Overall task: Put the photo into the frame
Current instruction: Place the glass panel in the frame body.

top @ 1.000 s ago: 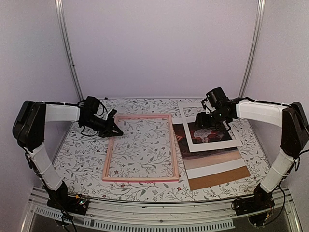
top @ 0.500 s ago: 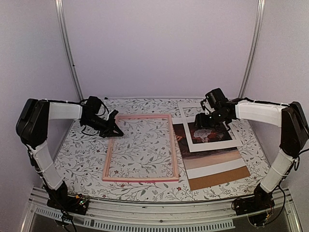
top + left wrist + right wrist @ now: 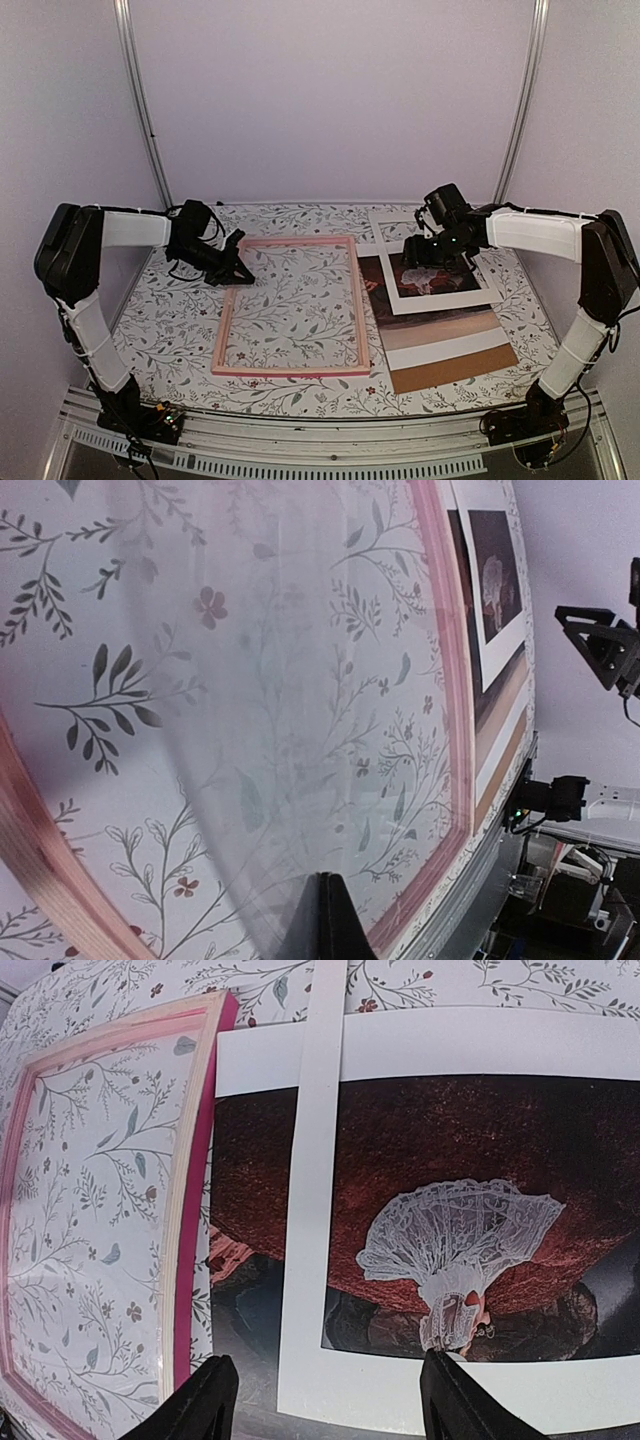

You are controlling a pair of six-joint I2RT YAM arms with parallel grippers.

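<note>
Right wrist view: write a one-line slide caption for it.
Open jaws hover above the white mat, which lies on the photo beside the pink frame.

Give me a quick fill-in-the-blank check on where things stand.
1. A white ___ covers part of the photo.
2. In the top view, the frame lies ___ of the photo.
3. The right gripper has its jaws ___.
4. The left gripper has its jaws ___.
Missing: mat; left; open; shut.
</note>
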